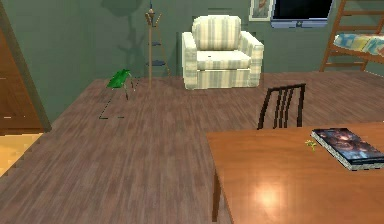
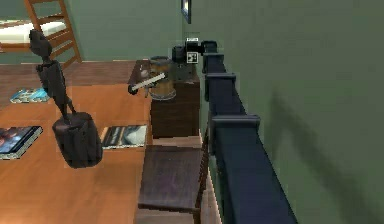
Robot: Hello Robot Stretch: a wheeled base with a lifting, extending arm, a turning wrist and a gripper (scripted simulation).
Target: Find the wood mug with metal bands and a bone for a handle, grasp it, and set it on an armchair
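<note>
Tool (image 2: 176,56) shows at 12 o'clock in the arm side view, at the far end of the dark arm (image 2: 235,150), just left of two white marker squares (image 2: 192,47). At its 7 o'clock, very near, is the wood mug (image 2: 163,90) with pale bands and a bone handle (image 2: 143,85) jutting toward 9 o'clock. The mug is seen against a dark brown cabinet (image 2: 178,118), so I cannot tell whether the tool holds it, touches it or only hangs close by, nor can its spread be judged. What lies inside the mug is hidden.

On the worktop (image 2: 40,190) at 8 o'clock of the mug stand a dark statue (image 2: 68,115) and a few flat books (image 2: 124,136), their covers too small to read. A dark chair (image 2: 172,180) is at 6 o'clock.

In the forward view the striped armchair (image 1: 222,50) stands at 12 o'clock against the wall, well apart from the worktop's corner (image 1: 290,175) at 5 o'clock, which carries a book (image 1: 347,146).
</note>
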